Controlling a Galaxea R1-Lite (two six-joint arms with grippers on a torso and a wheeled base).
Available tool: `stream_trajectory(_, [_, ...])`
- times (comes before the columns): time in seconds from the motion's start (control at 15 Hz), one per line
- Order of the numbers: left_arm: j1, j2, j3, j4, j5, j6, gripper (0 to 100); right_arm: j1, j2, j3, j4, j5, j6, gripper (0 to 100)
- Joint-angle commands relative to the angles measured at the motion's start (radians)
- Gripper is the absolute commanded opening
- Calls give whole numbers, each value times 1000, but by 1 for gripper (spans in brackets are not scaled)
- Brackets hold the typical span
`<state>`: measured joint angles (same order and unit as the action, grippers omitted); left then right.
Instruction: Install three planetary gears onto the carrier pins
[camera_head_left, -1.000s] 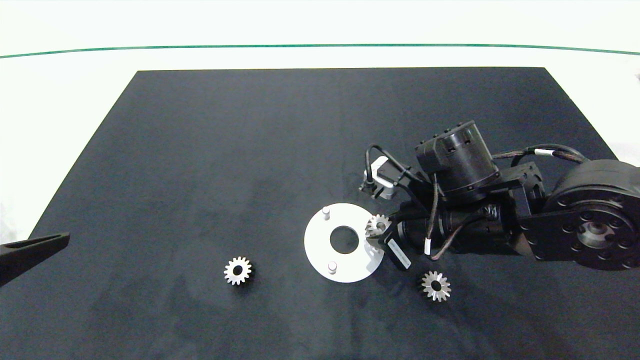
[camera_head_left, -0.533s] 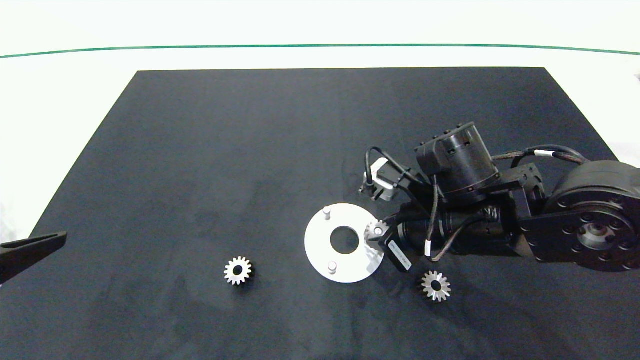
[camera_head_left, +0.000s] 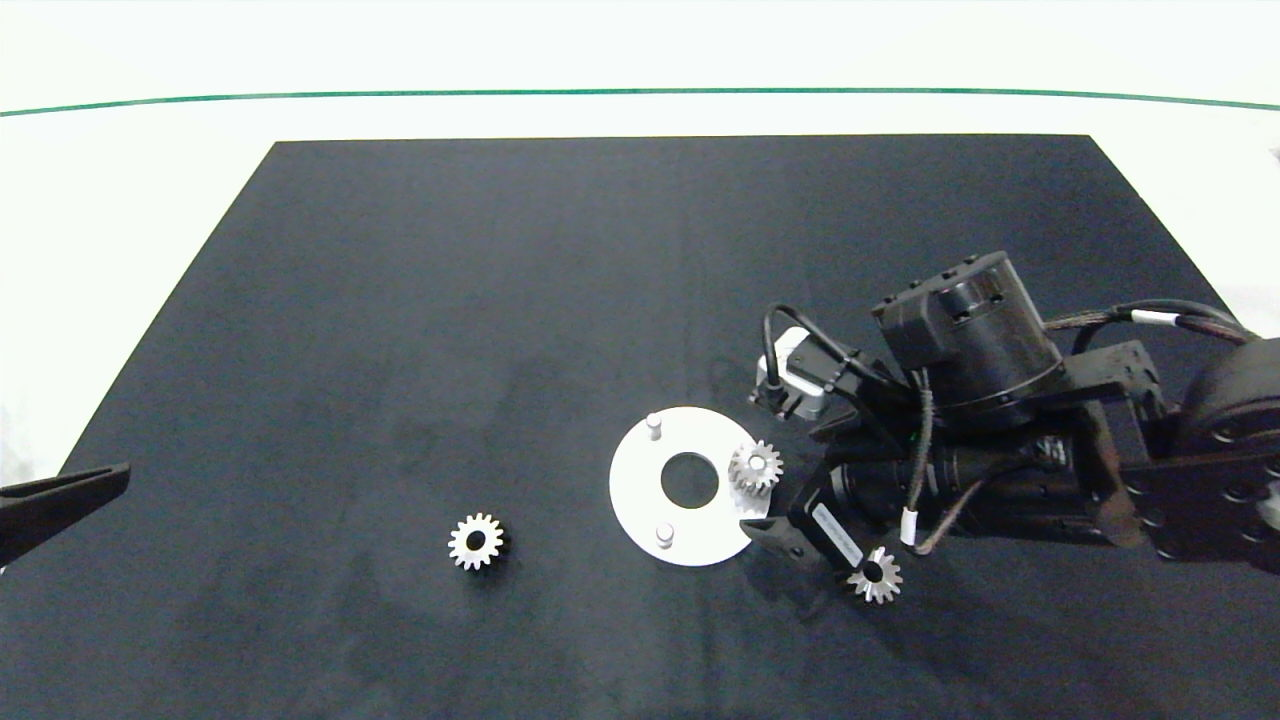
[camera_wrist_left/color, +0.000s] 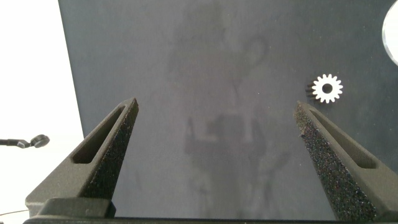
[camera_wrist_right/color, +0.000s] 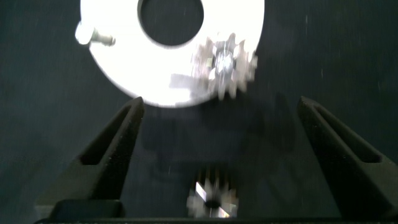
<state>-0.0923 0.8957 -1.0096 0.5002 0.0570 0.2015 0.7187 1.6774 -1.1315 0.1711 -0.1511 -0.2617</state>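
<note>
Right end effector (camera_wrist_right/color: 217, 155) fingers apart, empty, above loose gear (camera_head_left: 873, 575) beside disc (camera_head_left: 640, 500); one gear (camera_head_left: 756, 467) seated on pin. Left end effector (camera_wrist_left/color: 217, 134) apart at left edge.

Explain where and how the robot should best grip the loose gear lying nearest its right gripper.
The gear lies flat on the black mat, hole upward. Probably best to come straight down and pinch its toothed rim from opposite sides. The right gripper is open and close beside it; the left gripper is idle at the mat's left edge.

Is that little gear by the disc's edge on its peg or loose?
On: the gear sits flat on the white disc, the peg's tip showing through its hole.
</note>
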Motion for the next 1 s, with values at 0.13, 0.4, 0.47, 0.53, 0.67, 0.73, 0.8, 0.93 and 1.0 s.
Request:
stream_trajectory(0.13, [0, 3, 2, 3, 0, 1, 100, 13, -174, 168, 1, -8, -1, 100])
stream_trajectory(0.4, [0, 2, 0, 3, 1, 1, 100, 19, -262, 312, -102, -1, 7, 100])
stream_trajectory(0.47, [2, 2, 0, 3, 1, 1, 100, 19, -269, 357, -173, -2, 9, 100])
stream_trajectory(0.53, [2, 2, 2, 3, 1, 1, 100, 16, -269, 397, -239, -8, 9, 100])
stream_trajectory(0.67, [-1, 2, 2, 3, 1, 1, 100, 15, -266, 458, -323, -24, 12, 100])
stream_trajectory(0.73, [-1, 2, 2, 3, 1, 1, 100, 15, -269, 464, -324, -25, 24, 100])
stream_trajectory(0.8, [-1, 2, 2, 3, 1, 1, 100, 15, -269, 467, -323, -25, 39, 100])
stream_trajectory(0.93, [0, 2, 2, 3, 1, 1, 100, 11, -265, 470, -324, -27, 56, 100])
stream_trajectory(1.0, [2, 2, 2, 3, 1, 1, 100, 8, -260, 470, -324, -27, 56, 100])
